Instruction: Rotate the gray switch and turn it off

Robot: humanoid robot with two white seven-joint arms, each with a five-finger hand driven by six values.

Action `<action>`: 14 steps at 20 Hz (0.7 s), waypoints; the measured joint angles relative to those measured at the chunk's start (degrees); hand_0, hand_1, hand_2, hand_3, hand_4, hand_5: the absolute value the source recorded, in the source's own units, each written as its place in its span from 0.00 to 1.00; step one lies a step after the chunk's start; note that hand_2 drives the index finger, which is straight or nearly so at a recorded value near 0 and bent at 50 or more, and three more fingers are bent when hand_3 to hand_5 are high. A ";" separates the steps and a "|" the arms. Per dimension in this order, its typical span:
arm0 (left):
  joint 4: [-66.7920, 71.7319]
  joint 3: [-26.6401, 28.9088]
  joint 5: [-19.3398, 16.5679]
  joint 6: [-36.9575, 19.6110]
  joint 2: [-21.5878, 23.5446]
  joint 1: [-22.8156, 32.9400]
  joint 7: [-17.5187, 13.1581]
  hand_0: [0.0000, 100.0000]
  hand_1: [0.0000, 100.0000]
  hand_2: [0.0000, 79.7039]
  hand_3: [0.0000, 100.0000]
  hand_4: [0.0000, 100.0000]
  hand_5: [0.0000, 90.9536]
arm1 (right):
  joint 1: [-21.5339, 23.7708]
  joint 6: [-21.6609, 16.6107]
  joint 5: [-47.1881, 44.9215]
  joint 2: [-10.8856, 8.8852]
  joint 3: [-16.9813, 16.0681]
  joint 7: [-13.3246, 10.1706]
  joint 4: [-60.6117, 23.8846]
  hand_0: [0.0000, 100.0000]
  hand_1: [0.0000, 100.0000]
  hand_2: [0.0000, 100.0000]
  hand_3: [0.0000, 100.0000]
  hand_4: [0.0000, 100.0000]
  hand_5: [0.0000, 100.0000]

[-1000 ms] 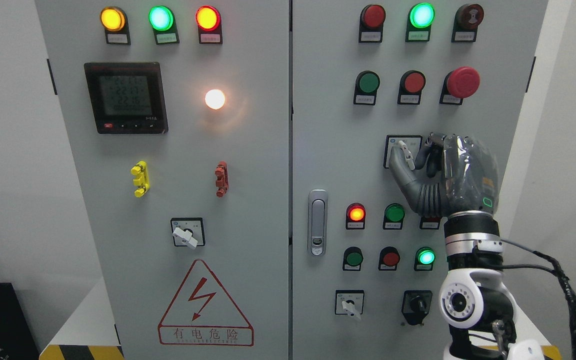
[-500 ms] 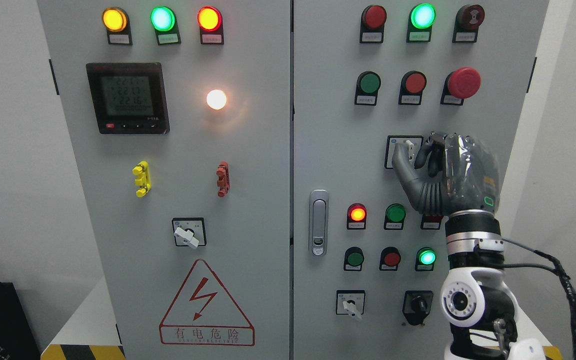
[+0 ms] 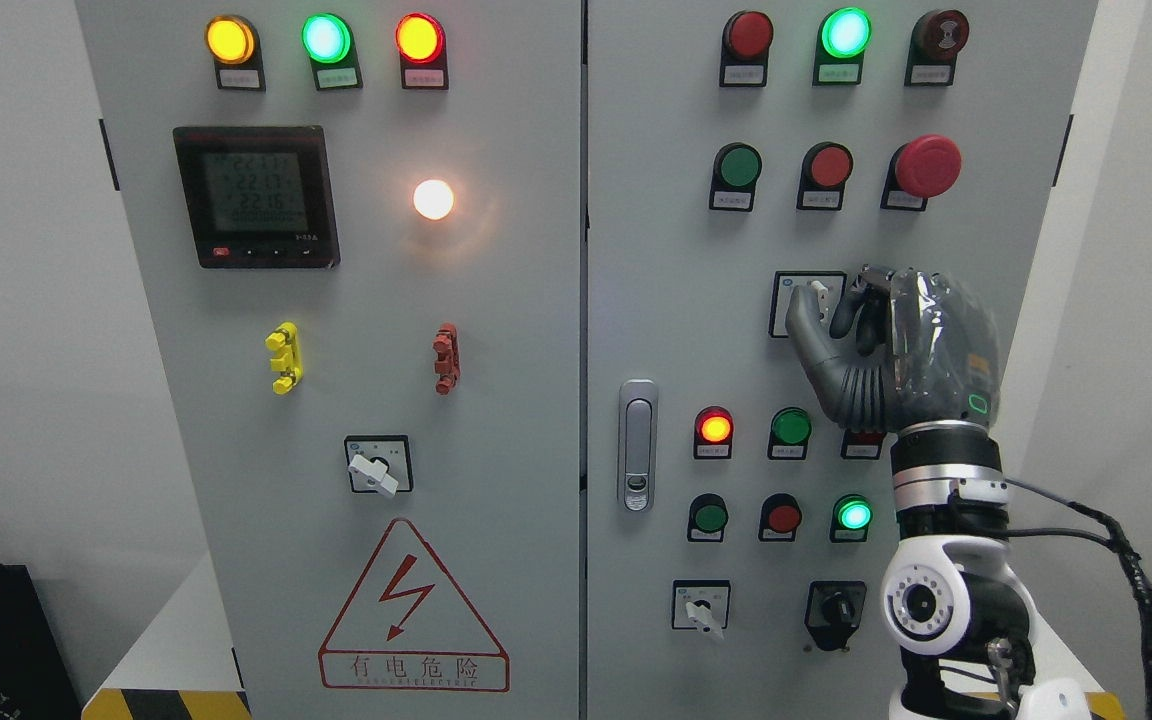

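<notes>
Right hand (image 3: 871, 335) at right-centre of frame, thumb and fingers (image 3: 804, 322) closed around gray rotary switch (image 3: 818, 296) on the cabinet's right door (image 3: 656, 300). Switch lever appears near upright, partly hidden. Red mushroom button (image 3: 926, 165) above.

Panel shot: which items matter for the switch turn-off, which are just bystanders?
In play:
- gray switch, upper right door, handle near upright
- right hand, thumb and fingers pinching that handle

Not involved:
- red mushroom button
- meter display
- white lamp, lit
- left-door rotary switch
- lower rotary switch
- door latch
- warning triangle
</notes>
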 measured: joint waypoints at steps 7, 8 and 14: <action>0.00 0.00 0.00 0.00 0.00 -0.01 0.00 0.12 0.39 0.00 0.00 0.00 0.00 | 0.24 -0.44 -0.05 -0.06 -0.04 0.12 -0.51 0.56 0.40 0.78 1.00 0.90 1.00; 0.00 0.00 0.00 0.00 0.00 -0.01 0.00 0.12 0.39 0.00 0.00 0.00 0.00 | 0.27 -0.49 -0.04 -0.09 -0.04 0.12 -0.58 0.56 0.40 0.78 1.00 0.90 1.00; 0.00 0.00 0.00 0.00 0.00 -0.01 0.00 0.12 0.39 0.00 0.00 0.00 0.00 | 0.45 -0.50 -0.04 -0.31 -0.05 0.31 -1.19 0.56 0.41 0.78 1.00 0.90 1.00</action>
